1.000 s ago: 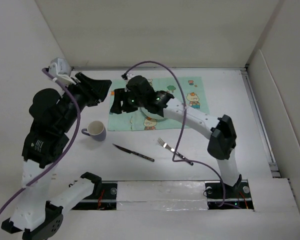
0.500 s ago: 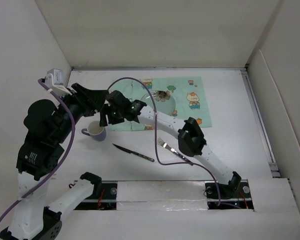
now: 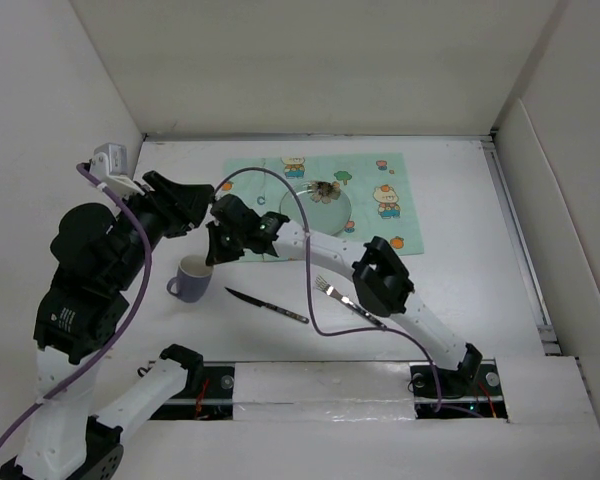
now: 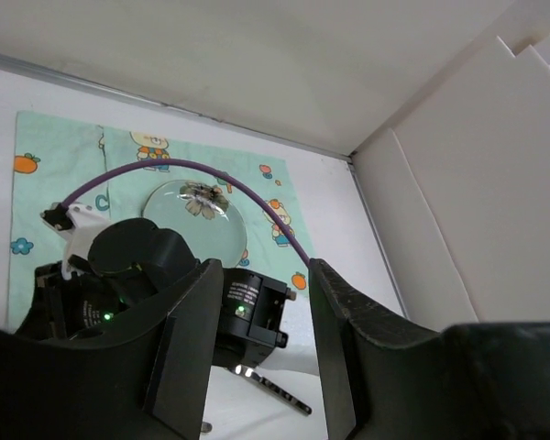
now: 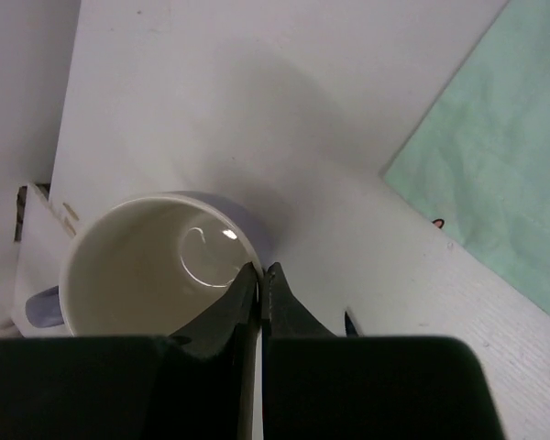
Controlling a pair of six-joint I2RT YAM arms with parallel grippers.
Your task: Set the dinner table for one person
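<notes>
A lavender mug [image 3: 190, 277] with a cream inside stands on the white dinner table [image 3: 460, 250], left of the mint-green placemat [image 3: 380, 200]. My right gripper [image 3: 212, 252] is shut on the mug's rim [image 5: 156, 266]: one finger sits inside the wall and one outside, pinched together [image 5: 259, 270]. A clear glass plate [image 3: 320, 205] lies on the placemat. My left gripper [image 3: 205, 195] hovers open and empty just above the right wrist; in its own view the left gripper [image 4: 261, 275] looks down past its fingers at the plate [image 4: 197, 225].
A black-handled knife [image 3: 268, 306] and a fork [image 3: 348, 300] lie on the table in front of the placemat, right of the mug. White walls enclose the table at the back and both sides.
My right arm swung left off the placemat to the mug and its jaws closed on the rim. The mug shifted slightly toward the near edge. The left arm barely moved.
</notes>
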